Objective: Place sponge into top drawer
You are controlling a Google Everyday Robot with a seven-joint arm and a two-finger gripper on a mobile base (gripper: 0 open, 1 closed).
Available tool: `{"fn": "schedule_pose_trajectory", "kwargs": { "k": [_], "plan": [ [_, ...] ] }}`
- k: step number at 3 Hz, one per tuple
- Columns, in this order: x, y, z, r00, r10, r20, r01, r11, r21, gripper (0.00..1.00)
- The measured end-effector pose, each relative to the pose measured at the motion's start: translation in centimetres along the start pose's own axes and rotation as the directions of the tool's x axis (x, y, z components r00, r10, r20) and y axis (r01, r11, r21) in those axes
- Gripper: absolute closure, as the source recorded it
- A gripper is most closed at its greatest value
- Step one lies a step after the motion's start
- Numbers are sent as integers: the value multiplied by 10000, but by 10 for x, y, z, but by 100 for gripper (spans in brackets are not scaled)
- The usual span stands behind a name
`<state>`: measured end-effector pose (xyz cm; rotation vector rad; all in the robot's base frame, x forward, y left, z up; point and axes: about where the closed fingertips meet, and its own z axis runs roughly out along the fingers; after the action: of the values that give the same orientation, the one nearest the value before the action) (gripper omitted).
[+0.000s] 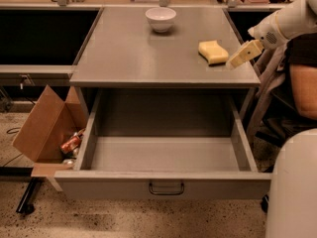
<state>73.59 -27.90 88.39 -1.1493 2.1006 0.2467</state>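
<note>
Gripper (242,54) at right edge of tabletop (129,58), just beside sponge (213,51). Open surface between sponge and white bowl (160,19). Top drawer (163,182) stands pulled out: front part open from above, rear part under tabletop overhang. Cardboard box (42,128) flanks its left wall, white robot body (294,182) its right front corner.

Warm overhead light is washing the grey tabletop (133,53), reading brightest at upper centre. The top drawer (163,155) is sitting in shade, its back wall going darkest. Black bays at upper left are swallowing detail. The gripper (242,54), right of the sponge (213,51) at centre right, is catching light. The bowl (160,19) is throwing a soft shadow.
</note>
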Motion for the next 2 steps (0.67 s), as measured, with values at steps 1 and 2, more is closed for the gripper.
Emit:
{"fn": "schedule_pose_trajectory", "kwargs": {
  "k": [1, 2],
  "plan": [
    [-7, -5, 22, 9996, 259, 87, -257, 9995, -169, 0],
    [-11, -5, 33, 9993, 366, 119, -362, 9989, -313, 0]
  ]
}}
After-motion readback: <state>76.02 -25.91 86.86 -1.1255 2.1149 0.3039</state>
